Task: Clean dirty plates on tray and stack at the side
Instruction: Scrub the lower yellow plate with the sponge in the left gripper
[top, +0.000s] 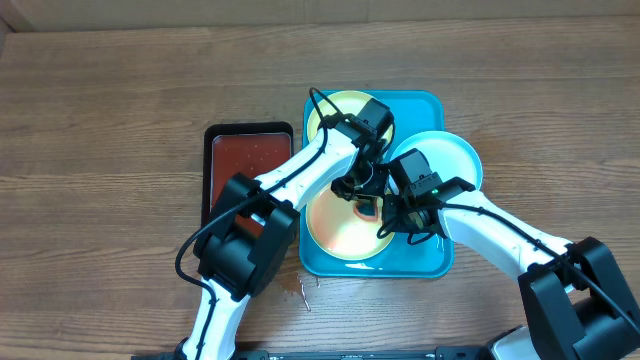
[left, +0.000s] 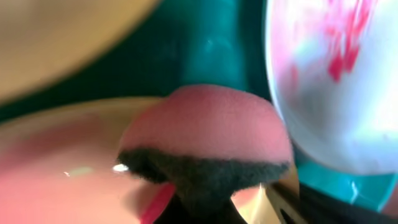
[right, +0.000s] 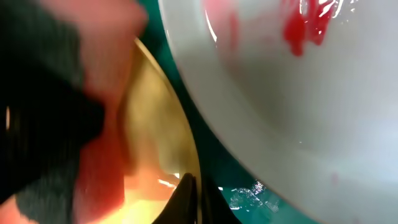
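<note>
The left end effector (top: 362, 190) is clamped on a pink sponge (left: 205, 134) over the yellow-green plate (top: 335, 235) at 6 o'clock in the turquoise tray (top: 425, 262); the right end effector (right: 188, 193) looks pinched on that plate's rim. A hard scrub could pry the rim free or knock the smeared blue-white plate (top: 455, 155) at 3 o'clock. The wrists crowd together, and the wooden counter (top: 120, 100) holds a black tray of red liquid (top: 248, 165) at 9 o'clock.

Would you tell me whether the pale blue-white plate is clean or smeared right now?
Smeared: red streaks show on the blue-white plate in both wrist views.
</note>
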